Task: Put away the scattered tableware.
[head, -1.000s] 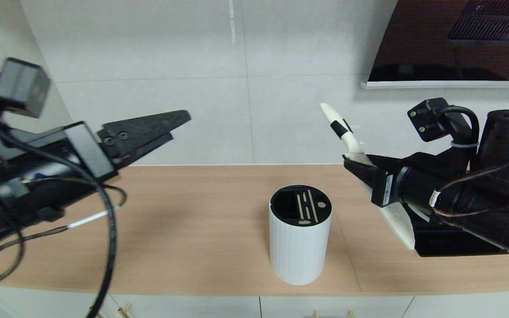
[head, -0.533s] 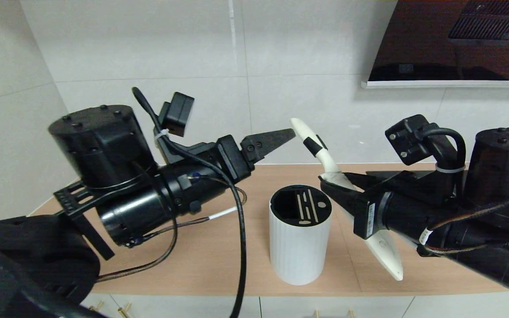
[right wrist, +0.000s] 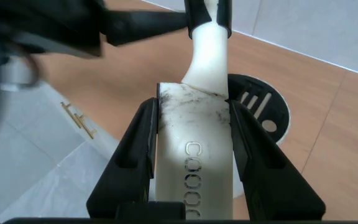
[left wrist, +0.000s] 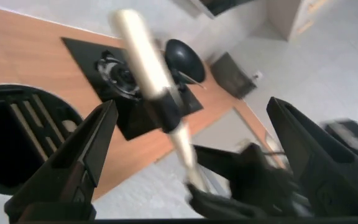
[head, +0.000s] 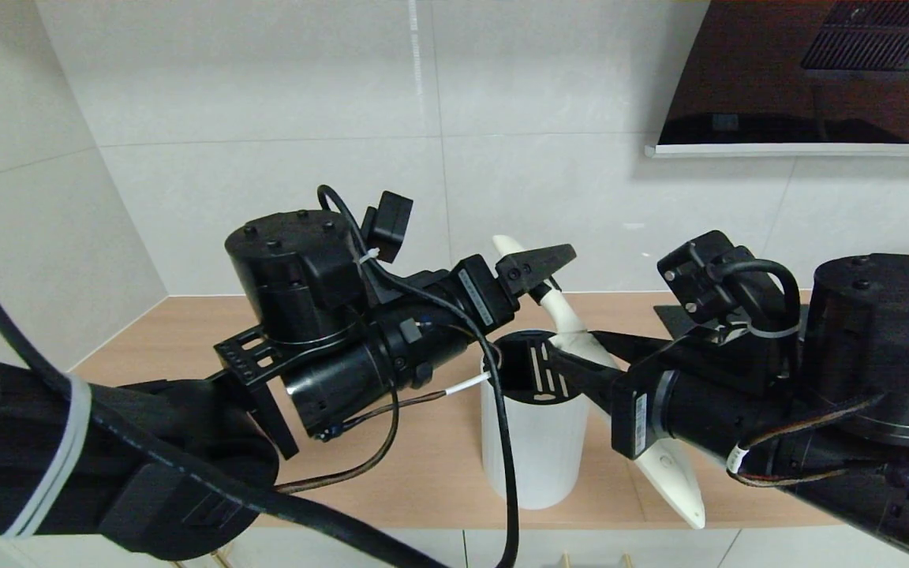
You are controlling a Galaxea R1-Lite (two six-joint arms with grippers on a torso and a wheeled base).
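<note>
While gripping the white utensil (head: 561,312) around its middle with the right hand (head: 581,353), fingers closed tight against both edges, holds it off the surface (head: 186,339) at a slant: narrow handle end up and toward the tiled wall (head: 265,79), broad end low, toward the front edge and just right of the white holder (head: 533,442). Shows a black band around the handle near its upper tip. Passes in front of the holder's right rim as seen from the head; cannot tell whether touching there. Keeps the left hand (head: 540,268) at the handle's upper end, level with the band, fingers spread wide apart. Seen from the left wrist, straddles the handle (left wrist: 145,56) with that left hand (left wrist: 191,106), one finger on each side and a clear gap on both, so open and gripping nothing. Seen from the right wrist, has the utensil (right wrist: 207,62) running straight out from between the right hand's (right wrist: 194,155) closed fingers, with one of the left hand's fingers (right wrist: 148,23) lying beside the black band. Leaves the holder upright about midway along the surface and nearer its front edge than the wall: a white ribbed cylinder capped by a black top (right wrist: 263,109) with narrow slots and one larger opening. Elsewhere: a black cooktop (left wrist: 92,56) flat on the surface, apart from the holder; a dark range hood (head: 817,71) high on the wall toward the right end; pale cabinet fronts (right wrist: 48,155) below the front edge.
</note>
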